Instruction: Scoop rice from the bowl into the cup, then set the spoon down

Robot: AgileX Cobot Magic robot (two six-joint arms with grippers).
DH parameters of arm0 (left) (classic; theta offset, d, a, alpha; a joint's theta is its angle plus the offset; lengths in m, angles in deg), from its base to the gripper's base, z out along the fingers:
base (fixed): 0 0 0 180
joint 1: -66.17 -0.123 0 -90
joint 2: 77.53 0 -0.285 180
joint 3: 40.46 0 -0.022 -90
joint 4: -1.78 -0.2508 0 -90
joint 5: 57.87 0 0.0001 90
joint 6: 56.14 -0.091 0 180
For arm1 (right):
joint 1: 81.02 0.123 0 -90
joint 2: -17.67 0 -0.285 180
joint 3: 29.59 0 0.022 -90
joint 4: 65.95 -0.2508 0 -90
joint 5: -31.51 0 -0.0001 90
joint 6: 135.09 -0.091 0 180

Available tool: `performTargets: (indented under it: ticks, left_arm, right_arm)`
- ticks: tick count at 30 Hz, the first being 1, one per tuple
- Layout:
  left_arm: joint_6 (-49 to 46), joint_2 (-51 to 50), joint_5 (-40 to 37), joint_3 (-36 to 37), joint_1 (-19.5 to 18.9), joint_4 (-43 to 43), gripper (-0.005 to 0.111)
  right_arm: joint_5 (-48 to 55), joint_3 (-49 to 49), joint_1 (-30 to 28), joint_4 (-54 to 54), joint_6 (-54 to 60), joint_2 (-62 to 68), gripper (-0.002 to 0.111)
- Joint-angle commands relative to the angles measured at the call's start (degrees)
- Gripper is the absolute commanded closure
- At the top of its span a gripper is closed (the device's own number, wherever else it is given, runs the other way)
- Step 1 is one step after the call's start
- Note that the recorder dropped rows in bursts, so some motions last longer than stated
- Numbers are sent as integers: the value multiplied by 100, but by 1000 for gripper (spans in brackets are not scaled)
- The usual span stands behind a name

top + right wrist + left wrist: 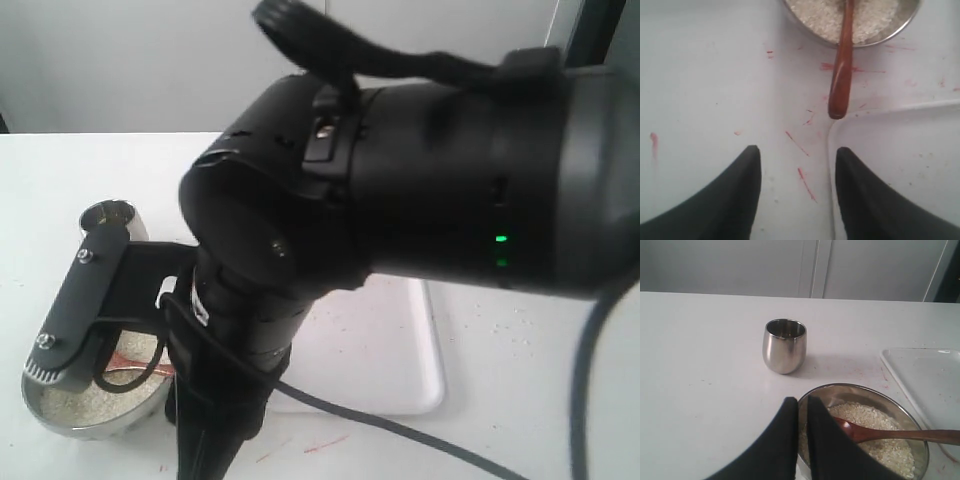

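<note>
The steel bowl (865, 388) holds white rice (875, 425). The wooden spoon (890, 434) lies with its scoop in the rice and its handle out over the rim. My left gripper (802, 401) is nearly shut, held well above the table and clear of the bowl. The small steel cup (784, 346) stands upright beyond the bowl. In the right wrist view the spoon (841, 75) points its handle end at my right gripper (797, 152), which is open, short of the handle and holding nothing. In the exterior view the bowl (60, 415) and cup (112, 218) are at the left.
A white tray (930, 375) lies beside the bowl, its corner (900, 150) just under the spoon's handle end. Red marks streak the white table. My right arm's black body (420, 190) blocks most of the exterior view.
</note>
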Motion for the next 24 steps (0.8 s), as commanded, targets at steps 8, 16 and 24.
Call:
performTargets:
  ticks: [8,16,24]
  left_arm:
    - [11,24,-18,-19,13,52,92]
    - [11,24,-18,-19,13,52,92]
    - [11,24,-18,-19,13,52,92]
  right_arm:
    - [-476,523,-255,-196,421,636,64]
    - [-631,904,-353,-221,210,1115,54]
    - [-365,1220,-518,-221,53,1476,51]
